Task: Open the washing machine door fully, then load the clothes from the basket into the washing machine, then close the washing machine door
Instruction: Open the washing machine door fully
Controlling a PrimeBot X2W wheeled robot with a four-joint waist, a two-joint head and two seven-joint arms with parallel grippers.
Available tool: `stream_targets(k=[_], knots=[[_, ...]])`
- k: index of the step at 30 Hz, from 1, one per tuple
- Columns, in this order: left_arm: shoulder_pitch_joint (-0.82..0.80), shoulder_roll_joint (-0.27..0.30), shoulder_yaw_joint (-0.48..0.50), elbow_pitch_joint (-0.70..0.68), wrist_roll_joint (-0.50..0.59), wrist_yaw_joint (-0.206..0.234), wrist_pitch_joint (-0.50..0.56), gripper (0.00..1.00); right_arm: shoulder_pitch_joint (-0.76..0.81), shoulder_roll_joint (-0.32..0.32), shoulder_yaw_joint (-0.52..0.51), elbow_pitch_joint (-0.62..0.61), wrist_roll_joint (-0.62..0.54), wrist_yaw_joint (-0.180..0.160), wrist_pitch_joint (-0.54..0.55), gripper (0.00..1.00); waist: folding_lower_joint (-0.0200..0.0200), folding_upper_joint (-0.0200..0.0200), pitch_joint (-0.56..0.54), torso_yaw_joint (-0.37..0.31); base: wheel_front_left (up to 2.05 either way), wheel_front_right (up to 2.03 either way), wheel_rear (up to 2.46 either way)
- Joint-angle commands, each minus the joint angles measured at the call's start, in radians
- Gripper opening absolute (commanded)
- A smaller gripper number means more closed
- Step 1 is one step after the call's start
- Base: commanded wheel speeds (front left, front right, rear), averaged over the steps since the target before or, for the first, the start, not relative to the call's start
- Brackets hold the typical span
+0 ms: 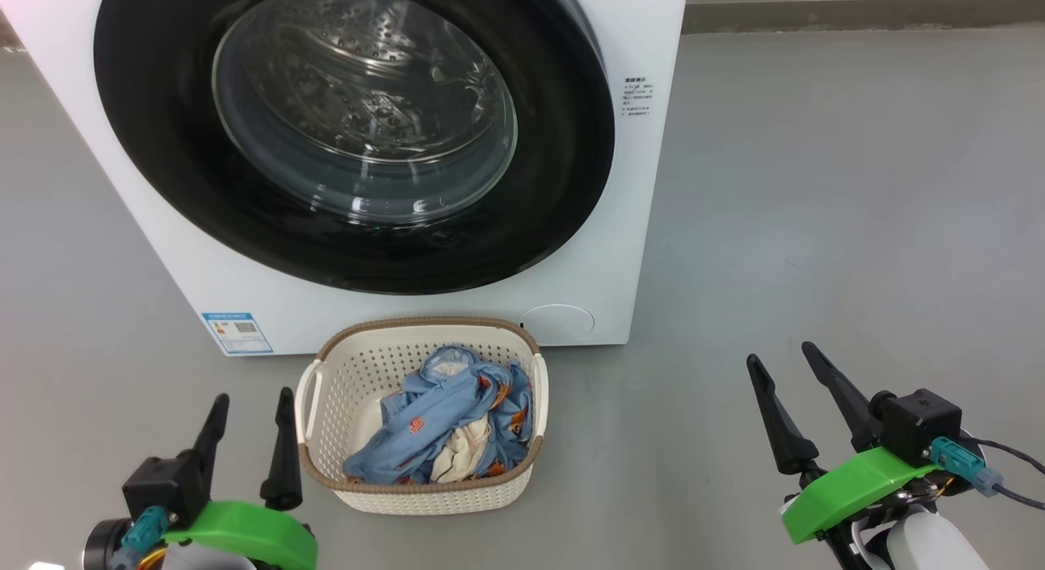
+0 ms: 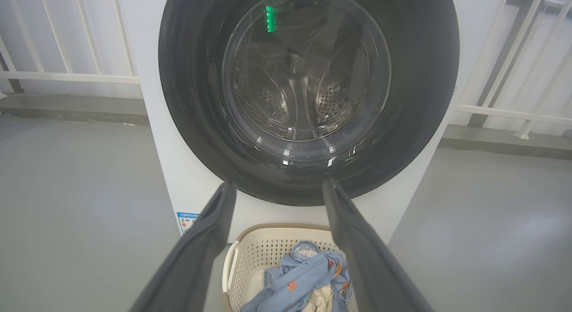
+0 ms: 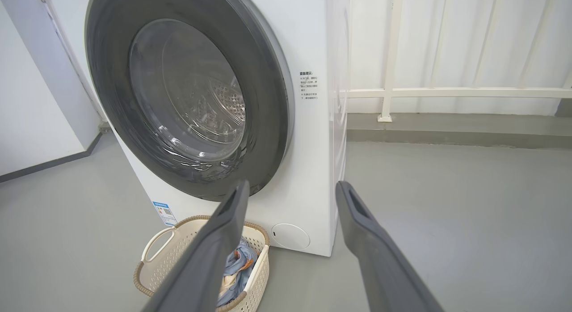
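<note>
The washing machine [image 1: 645, 186] is seen standing on the grey floor [image 1: 816, 227], its door [image 1: 155, 162] shut against the front. The basket [image 1: 343, 390] is set on the floor just before the machine, below the door, and the clothes [image 1: 441, 423] are heaped inside it toward its right side. The left gripper [image 1: 253, 396] is held low, just beside the basket's left handle, with fingers spread apart and nothing between them. The right gripper [image 1: 780, 354] is held well to the right of the basket, likewise spread wide and empty
</note>
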Motion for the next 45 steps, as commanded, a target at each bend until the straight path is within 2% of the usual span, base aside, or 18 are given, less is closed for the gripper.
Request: stream_targets(k=[1, 24, 45], knots=[[-0.048, 0.014, 0.029, -0.018, -0.008, 0.004, -0.006, 1.0, -0.034, -0.003, 0.019, -0.02, 0.003, 0.001, -0.012, 1.0, 0.0, -0.0001, 0.0, 0.0, 0.0, 0.0, 0.0], [-0.052, 0.014, 0.023, -0.021, -0.014, 0.003, -0.006, 1.0, -0.037, 0.0, 0.011, -0.018, 0.005, 0.001, -0.012, 1.0, 0.0, -0.0001, 0.015, 0.003, 0.0, 0.0, 0.0], [-0.087, 0.014, 0.005, -0.049, -0.031, -0.001, -0.006, 1.0, -0.107, -0.027, -0.05, -0.016, 0.024, 0.001, -0.012, 1.0, 0.0, -0.0001, 0.113, 0.034, 0.0, 0.0, 0.0]])
